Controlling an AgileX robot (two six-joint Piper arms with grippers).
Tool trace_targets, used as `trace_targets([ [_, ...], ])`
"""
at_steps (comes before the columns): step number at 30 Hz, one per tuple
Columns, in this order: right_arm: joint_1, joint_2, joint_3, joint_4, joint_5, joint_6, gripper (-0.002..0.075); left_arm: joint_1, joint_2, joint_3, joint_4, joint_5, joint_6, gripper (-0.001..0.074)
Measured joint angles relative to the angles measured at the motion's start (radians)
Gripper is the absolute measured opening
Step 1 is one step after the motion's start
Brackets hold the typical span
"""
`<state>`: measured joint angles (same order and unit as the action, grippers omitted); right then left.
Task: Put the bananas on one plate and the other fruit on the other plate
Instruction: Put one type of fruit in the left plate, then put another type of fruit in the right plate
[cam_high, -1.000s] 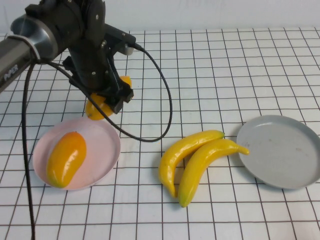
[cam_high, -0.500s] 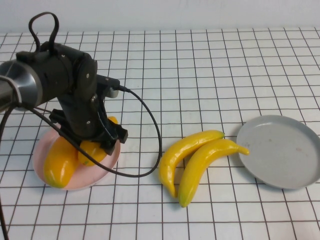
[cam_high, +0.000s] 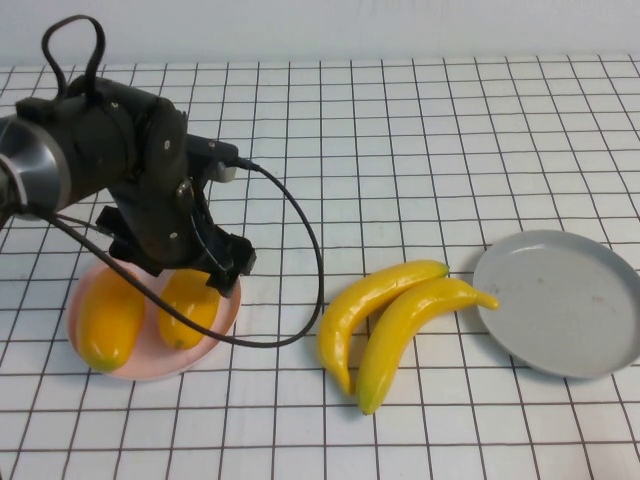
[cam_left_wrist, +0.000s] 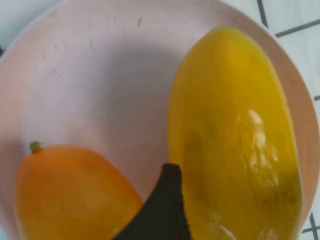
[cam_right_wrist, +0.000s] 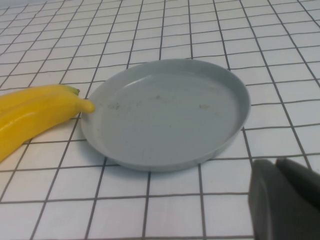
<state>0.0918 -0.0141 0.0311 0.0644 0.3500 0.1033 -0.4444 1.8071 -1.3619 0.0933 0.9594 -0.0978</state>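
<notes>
Both pieces of the other fruit lie side by side on the pale pink plate (cam_high: 146, 356) at the left: an orange one (cam_high: 108, 318) and a yellower one (cam_high: 190, 308). My left gripper (cam_high: 192, 286) hangs low over the yellower fruit (cam_left_wrist: 235, 130), open, with one dark fingertip (cam_left_wrist: 167, 200) down between the two fruits and the other out of view. Two yellow bananas (cam_high: 375, 298) (cam_high: 408, 328) lie together on the table just left of the grey plate (cam_high: 560, 300). My right gripper (cam_right_wrist: 276, 167) is shut near that plate (cam_right_wrist: 165, 112), holding nothing.
The left arm's black cable (cam_high: 300, 250) loops over the table between the pink plate and the bananas. A white gridded tabletop (cam_high: 450, 130) stretches behind everything. A banana's tip (cam_right_wrist: 82, 105) touches the grey plate's rim.
My left gripper came down from behind the pink plate with the yellower fruit, set it beside the orange one and opened. The orange fruit shifted slightly left. The right side is unchanged.
</notes>
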Motion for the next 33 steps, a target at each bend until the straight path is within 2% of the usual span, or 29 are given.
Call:
trace_targets([
  [6, 0.0, 0.0, 0.0, 0.0, 0.0, 0.0, -0.0016, 0.0, -0.132, 0.008, 0.047, -0.002, 0.006, 0.0666],
  [8, 0.0, 0.0, 0.0, 0.0, 0.0, 0.0, -0.0016, 0.0, -0.215, 0.041, 0.058, -0.025, -0.002, 0.063],
  [10, 0.0, 0.0, 0.0, 0.0, 0.0, 0.0, -0.0016, 0.0, -0.304, 0.096, 0.062, -0.07, -0.021, 0.0534],
  [14, 0.0, 0.0, 0.0, 0.0, 0.0, 0.0, -0.0016, -0.002, -0.507, 0.261, 0.017, -0.214, -0.041, 0.0183],
  [15, 0.0, 0.0, 0.0, 0.0, 0.0, 0.0, -0.0016, -0.004, -0.559, 0.307, -0.002, -0.254, -0.041, 0.0118],
  [17, 0.0, 0.0, 0.0, 0.0, 0.0, 0.0, -0.0016, -0.011, -0.65, 0.391, -0.015, -0.308, -0.041, 0.0054],
  [22, 0.0, 0.0, 0.0, 0.0, 0.0, 0.0, -0.0017, -0.013, -0.853, 0.523, -0.025, -0.285, -0.081, 0.0006],
  [26, 0.0, 0.0, 0.0, 0.0, 0.0, 0.0, -0.0016, -0.013, -0.971, 0.592, -0.025, -0.242, -0.084, -0.0001],
  [33, 0.0, 0.0, 0.0, 0.0, 0.0, 0.0, -0.0016, -0.013, -1.154, 0.782, 0.071, -0.27, -0.128, -0.0002],
])
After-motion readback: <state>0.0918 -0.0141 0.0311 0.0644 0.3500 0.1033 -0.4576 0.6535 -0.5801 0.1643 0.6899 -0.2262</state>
